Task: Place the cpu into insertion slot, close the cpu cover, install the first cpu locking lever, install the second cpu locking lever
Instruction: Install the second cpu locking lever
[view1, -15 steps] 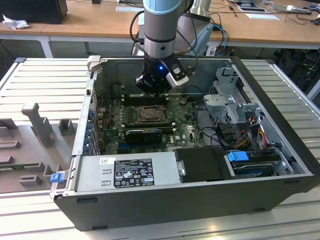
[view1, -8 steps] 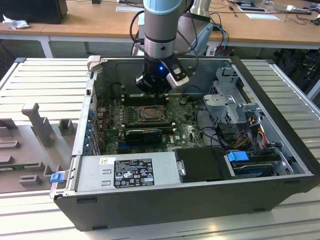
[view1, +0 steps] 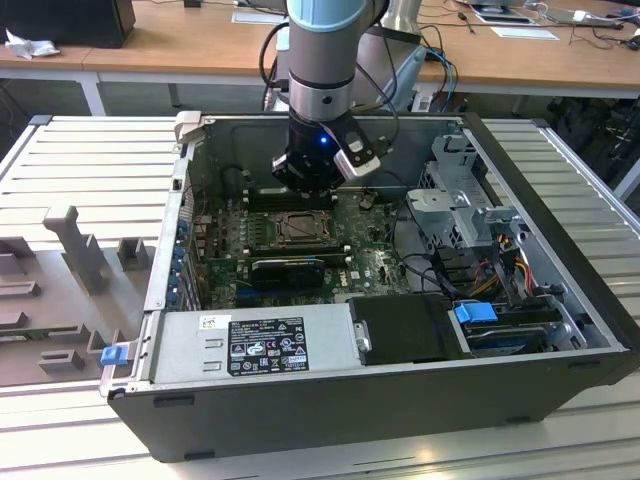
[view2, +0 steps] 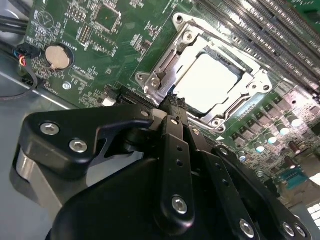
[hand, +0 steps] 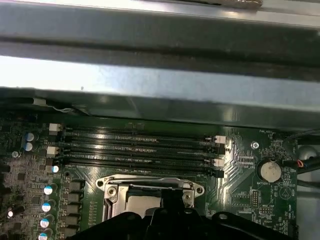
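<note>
Black gripper (view2: 172, 102) looks clenched and empty, tip touching the thin silvery cpu cover (view2: 165, 65) lying over the pale square cpu (view2: 205, 82) in the metal-rimmed insertion slot (view2: 250, 92). You should press squarely, avoiding sideways scraping.

Shiny metal cpu cover (view2: 165, 75)

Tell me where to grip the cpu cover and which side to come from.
Probably by the cpu cover's outer edge facing away from the memory slots, coming from above: it lies flat over the cpu, its window leaves only thin rails, and the slots crowd the other side.
</note>
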